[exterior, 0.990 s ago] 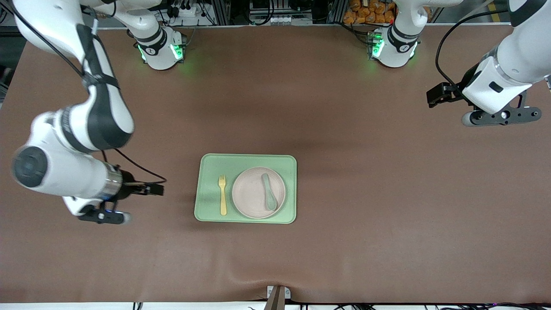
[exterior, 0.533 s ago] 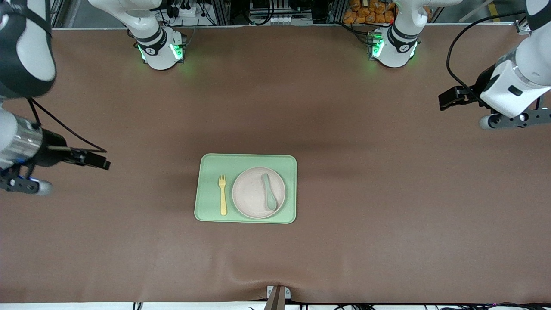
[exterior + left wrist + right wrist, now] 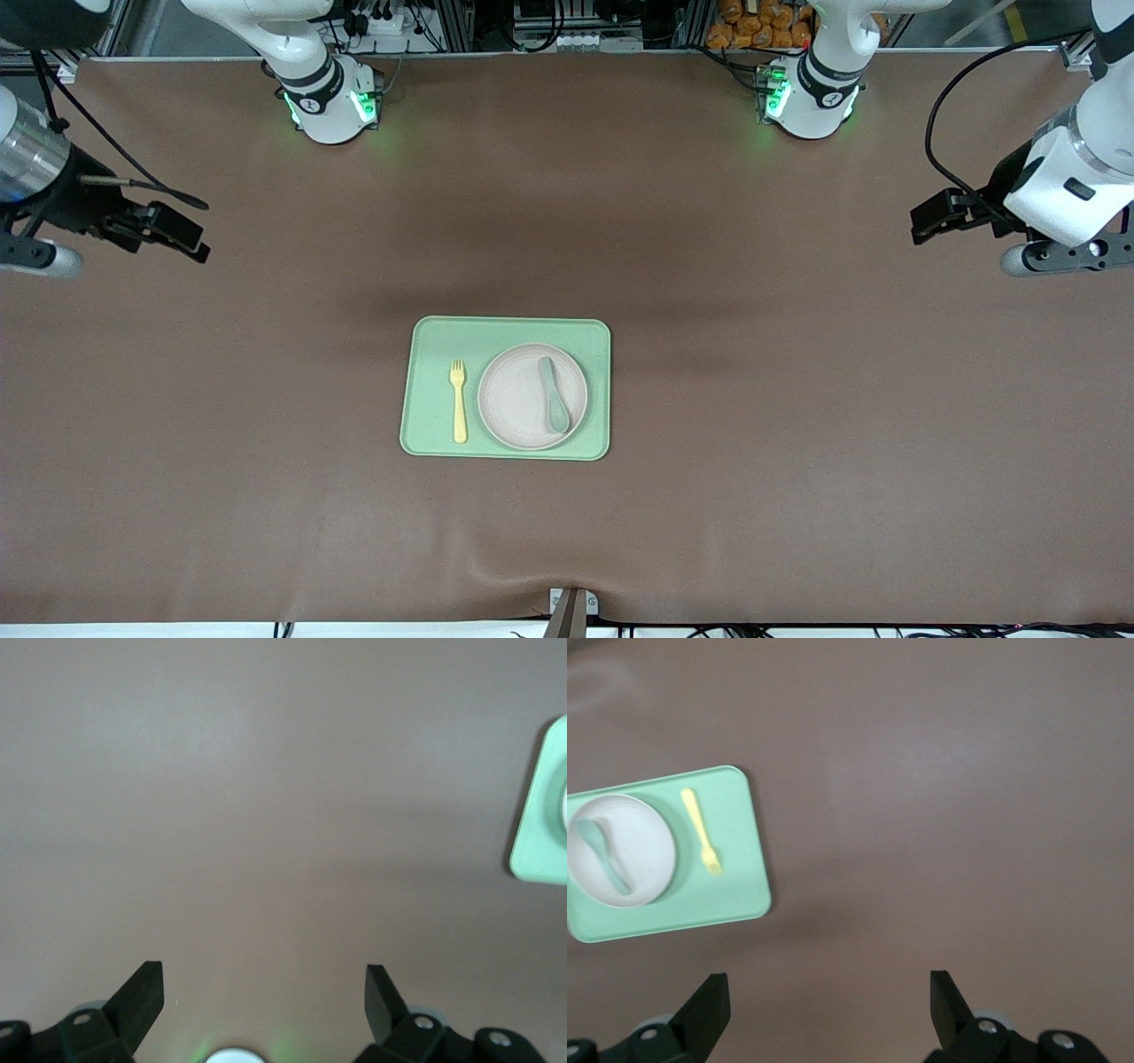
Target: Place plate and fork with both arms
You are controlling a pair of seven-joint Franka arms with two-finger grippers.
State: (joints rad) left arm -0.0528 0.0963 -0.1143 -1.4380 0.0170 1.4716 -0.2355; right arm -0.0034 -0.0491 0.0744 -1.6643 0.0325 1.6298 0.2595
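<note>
The pale pink plate (image 3: 518, 403) lies on the light green tray (image 3: 505, 332) in the middle of the table. The yellow fork (image 3: 459, 403) lies on the tray beside the plate, toward the right arm's end. My right gripper (image 3: 31, 255) is open and empty, up over the table's edge at the right arm's end. My left gripper (image 3: 1059, 255) is open and empty over the left arm's end. The right wrist view shows its open gripper (image 3: 828, 988), the plate (image 3: 647, 850) and the fork (image 3: 702, 833). The left wrist view shows its open gripper (image 3: 263, 979) over bare table.
A grey-green spoon (image 3: 553, 394) lies on the plate; it also shows in the right wrist view (image 3: 604, 855). A corner of the tray (image 3: 540, 842) shows in the left wrist view. The brown mat (image 3: 797, 443) covers the table around the tray.
My right arm has swung away from the tray, out to its end of the table and toward the bases. My left gripper has drifted a little farther toward its own end.
</note>
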